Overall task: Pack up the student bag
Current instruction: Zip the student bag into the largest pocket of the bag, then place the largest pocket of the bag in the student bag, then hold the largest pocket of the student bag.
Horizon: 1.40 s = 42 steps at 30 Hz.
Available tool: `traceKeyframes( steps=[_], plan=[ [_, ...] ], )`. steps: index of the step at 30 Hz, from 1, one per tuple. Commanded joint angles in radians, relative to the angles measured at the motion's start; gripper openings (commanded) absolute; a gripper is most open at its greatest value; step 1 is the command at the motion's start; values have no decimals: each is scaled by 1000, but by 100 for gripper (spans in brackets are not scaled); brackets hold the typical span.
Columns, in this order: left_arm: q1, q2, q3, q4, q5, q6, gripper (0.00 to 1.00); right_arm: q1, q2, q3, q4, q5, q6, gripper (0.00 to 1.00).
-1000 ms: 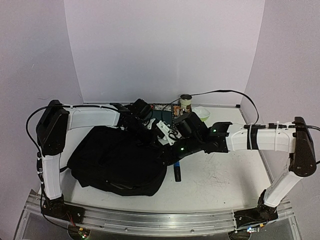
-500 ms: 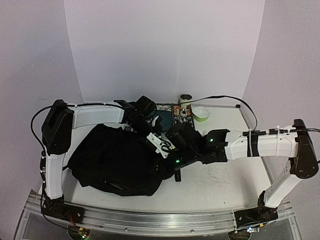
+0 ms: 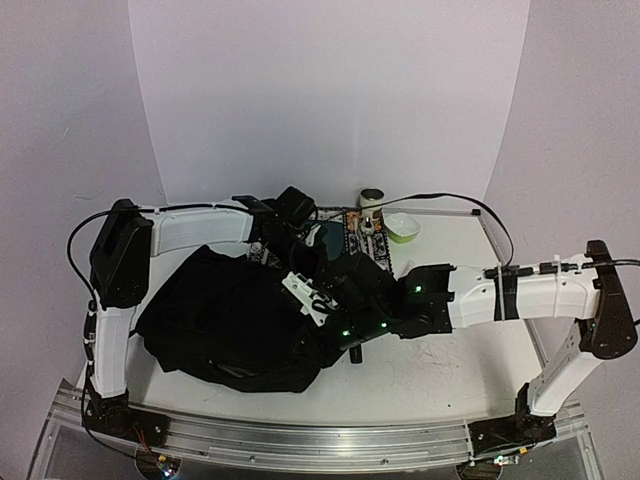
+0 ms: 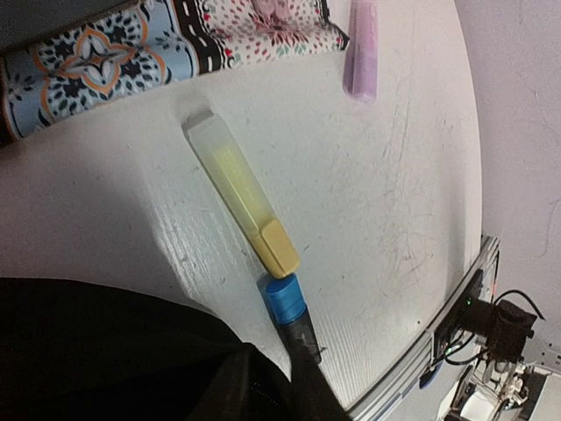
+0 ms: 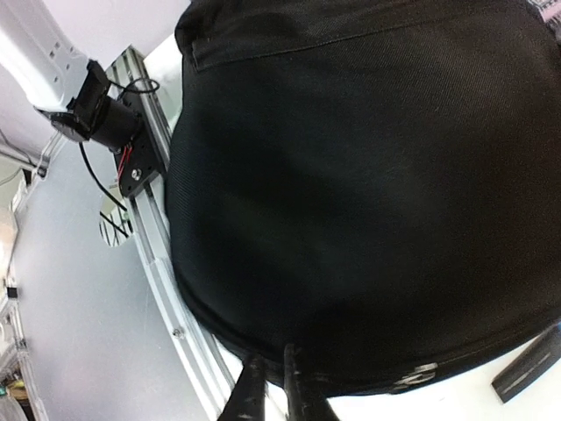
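right gripper [image 5: 272, 386]: fingers slightly parted, nothing seen between them, tips low at the edge of the student bag [image 3: 225, 320]. left gripper [image 3: 278, 250]: at the bag's far side, grip state cannot be told. bag lies slumped on the left half of the white table [image 3: 450, 370]. yellow highlighter [image 4: 241, 197] and blue-capped marker [image 4: 287, 307] lie end to end beside it.

Your left arm [image 3: 195, 228] and right arm [image 3: 530, 290]: white link shells, black joint housings, black cables looping off the elbows, green lights near the wrists, black band round the right forearm.
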Motion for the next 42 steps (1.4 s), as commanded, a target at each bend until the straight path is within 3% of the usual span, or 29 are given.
traceKeyframes(
  steps=[1, 2, 8, 19, 30, 42],
  plan=[
    [19, -162, -91, 76, -131, 37, 29, 1, -73, 6, -15, 91, 74, 25],
    [19, -195, -120, 75, -143, 40, 33, -6, -82, 1, -17, 106, 80, 35],
    [17, -350, -294, 75, -200, 56, 43, -88, -136, -43, -27, 124, 147, 51],
    [-74, -571, -480, 57, -206, 33, 47, -261, -97, -85, -26, 59, 331, 64],
    [-323, -605, -479, -52, -251, -3, 46, -265, -5, -124, 45, -26, 497, 64],
    [-389, -521, -391, -229, -277, 53, 46, -265, 19, -138, 127, -71, 524, 63]
  ],
)
